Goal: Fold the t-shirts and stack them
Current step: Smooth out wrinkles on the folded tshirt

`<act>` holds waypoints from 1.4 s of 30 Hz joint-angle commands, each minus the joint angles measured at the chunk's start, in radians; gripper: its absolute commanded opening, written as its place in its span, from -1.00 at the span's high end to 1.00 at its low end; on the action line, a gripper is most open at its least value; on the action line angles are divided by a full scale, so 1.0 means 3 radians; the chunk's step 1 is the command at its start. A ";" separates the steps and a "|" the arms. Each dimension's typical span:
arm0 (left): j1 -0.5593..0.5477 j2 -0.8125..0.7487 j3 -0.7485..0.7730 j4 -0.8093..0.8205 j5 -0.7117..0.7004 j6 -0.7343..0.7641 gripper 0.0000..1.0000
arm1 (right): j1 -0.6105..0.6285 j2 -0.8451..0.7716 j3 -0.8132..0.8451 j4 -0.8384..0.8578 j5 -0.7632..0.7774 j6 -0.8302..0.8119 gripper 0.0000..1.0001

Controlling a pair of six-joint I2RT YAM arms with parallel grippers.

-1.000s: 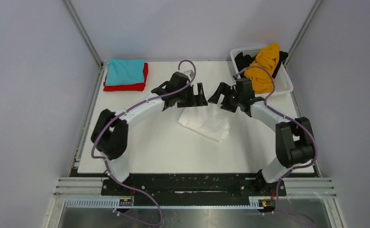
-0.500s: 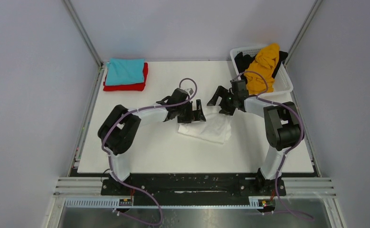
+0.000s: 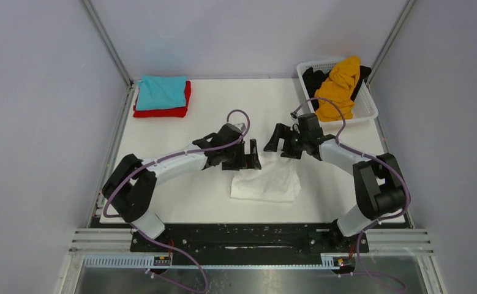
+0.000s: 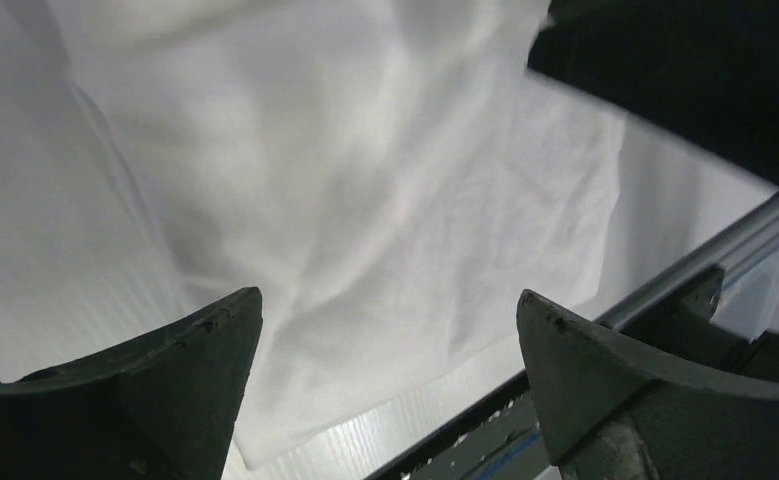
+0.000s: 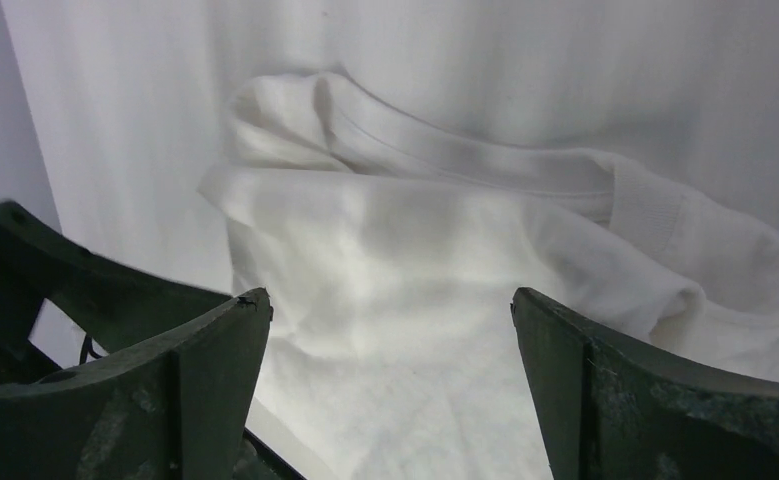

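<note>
A folded white t-shirt (image 3: 266,182) lies on the table near its front middle; it also fills the left wrist view (image 4: 365,200) and the right wrist view (image 5: 415,260). My left gripper (image 3: 252,154) hovers open just behind the shirt's left part, nothing between its fingers. My right gripper (image 3: 278,138) stands open a little behind the shirt's right part, also empty. A teal t-shirt (image 3: 161,92) lies folded on a red t-shirt (image 3: 184,109) at the back left. An orange-yellow t-shirt (image 3: 340,86) and a black t-shirt (image 3: 314,79) lie crumpled in the basket.
The white plastic lattice basket (image 3: 367,111) stands at the back right corner. Metal frame posts rise at both back corners, and a metal rail (image 4: 725,250) runs along the table's near edge.
Both grippers have come toward the near edge, and the white t-shirt now lies lower and squarer on the table than a second ago. Both jaws stayed open.
</note>
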 commanded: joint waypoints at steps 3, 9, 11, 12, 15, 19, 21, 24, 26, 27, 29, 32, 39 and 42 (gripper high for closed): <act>0.0339 0.0310 0.0695 -0.0160 -0.0068 0.0267 -0.98 | -0.0018 -0.0316 0.0207 -0.0161 0.0052 -0.0217 -0.99; 0.0449 0.0863 0.1032 -0.0149 0.0329 0.0377 -0.98 | -0.0068 -0.0104 0.0207 -0.0172 0.0079 -0.0181 -0.99; 0.0458 0.0995 0.1067 -0.0135 0.0353 0.0353 -0.98 | -0.0133 -0.0029 0.0193 -0.0173 0.0051 -0.0155 -0.99; 0.0460 0.1037 0.1068 -0.0121 0.0345 0.0348 -0.98 | -0.0161 0.0004 0.0179 -0.0172 0.0046 -0.0160 -0.99; 0.0483 0.1161 0.1079 -0.0070 0.0319 0.0330 -0.98 | -0.0247 0.0108 0.0141 -0.0168 0.0078 -0.0165 -0.99; 0.0530 0.1349 0.1125 -0.0096 0.0287 0.0304 -0.98 | -0.0371 0.0291 0.0048 -0.0077 0.0039 -0.0126 -0.99; 0.0557 0.1392 0.1127 -0.0110 0.0281 0.0302 -0.98 | -0.0434 0.0364 0.0011 -0.0022 -0.0028 -0.0095 -0.99; 0.0580 0.1347 0.1142 -0.0163 0.0281 0.0303 -0.98 | -0.0451 0.0358 0.0026 -0.0003 -0.0130 -0.0091 -0.99; 0.0581 0.1235 0.1217 -0.0257 0.0227 0.0327 -0.98 | -0.0452 0.0240 0.0089 -0.0056 -0.0193 -0.0155 -0.99; 0.0580 0.1162 0.1271 -0.0328 0.0186 0.0332 -0.98 | -0.0452 0.0165 0.0163 -0.0134 -0.0214 -0.0231 -0.99; 0.0580 0.0968 0.1368 -0.0461 0.0058 0.0354 -0.98 | -0.0452 -0.0013 0.0404 -0.0476 -0.0161 -0.0389 -0.99; 0.0575 0.0491 0.1297 -0.0544 -0.0236 0.0344 -0.98 | -0.0455 -0.0420 0.0520 -0.0723 0.0001 -0.0514 -0.99; 0.0571 0.0058 0.0895 -0.0922 -0.0626 0.0336 -0.98 | -0.0456 -0.1424 -0.0069 -0.0803 0.0553 -0.0410 -0.99; 0.0526 0.0070 0.0668 -0.0935 -0.0620 0.0308 -0.98 | -0.0457 -0.1831 -0.0431 -0.0776 0.0859 -0.0336 -0.99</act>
